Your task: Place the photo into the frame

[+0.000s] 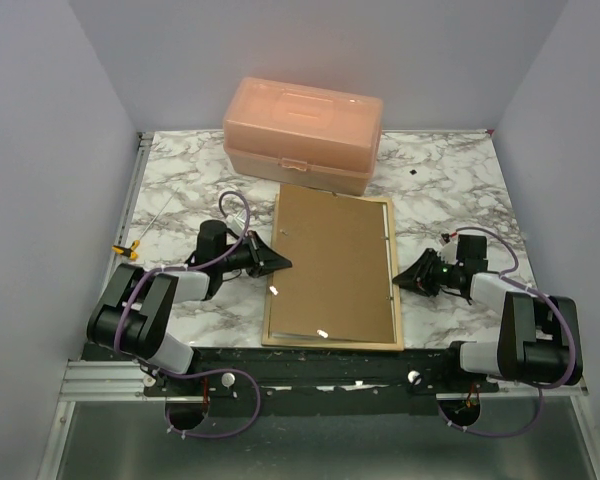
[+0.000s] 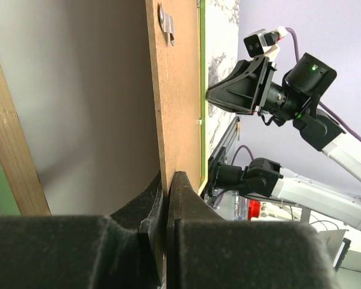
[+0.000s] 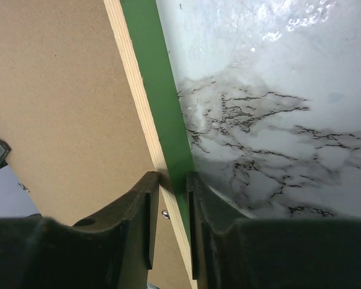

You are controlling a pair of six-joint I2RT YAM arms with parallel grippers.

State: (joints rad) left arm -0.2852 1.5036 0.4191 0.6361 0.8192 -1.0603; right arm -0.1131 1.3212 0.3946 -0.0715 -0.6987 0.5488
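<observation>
As the frame (image 1: pixel 330 345) looks thin, stiff, light, hold its edges: left end effector (image 2: pixel 166 195) pinches the backing board (image 1: pixel 330 260), right end effector (image 3: pixel 171 192) the frame's right rail

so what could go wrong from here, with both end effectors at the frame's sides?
1. The left end effector pinches only the thin rim of the backing board. A lift could slip, or pull the board away from the frame.
2. The right end effector appears to bite just the frame's narrow rail, so uneven pulls from the two arms could twist it.
3. The photo isn't visible in any view, so its seating can't be checked.
</observation>
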